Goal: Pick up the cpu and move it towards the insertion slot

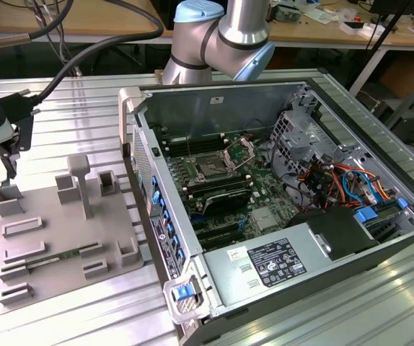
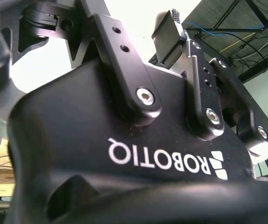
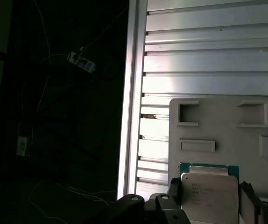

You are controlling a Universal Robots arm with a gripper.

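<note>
The cpu (image 3: 208, 195), a silvery square chip with a thin green rim, sits between my two dark fingers (image 3: 173, 187) in the first wrist view, and both fingers press against its side edges. It hangs above the grey fixture plate (image 3: 227, 121). In the exterior view my gripper (image 1: 9, 162) is at the far left, over the back left corner of the grey fixture plate (image 1: 63, 238), shut on the cpu. The insertion slot (image 1: 210, 168) lies on the motherboard inside the open computer case, its metal frame (image 1: 239, 151) lifted up, well to the exterior view's right of my gripper.
The case wall (image 1: 146, 194) stands between the fixture plate and the motherboard. A green memory stick (image 1: 48, 257) lies in the fixture, among raised grey holders (image 1: 81, 184). Cables and drive cages (image 1: 337, 180) fill the case's right side. The ribbed metal table (image 3: 208, 56) ends at an edge (image 3: 131, 93).
</note>
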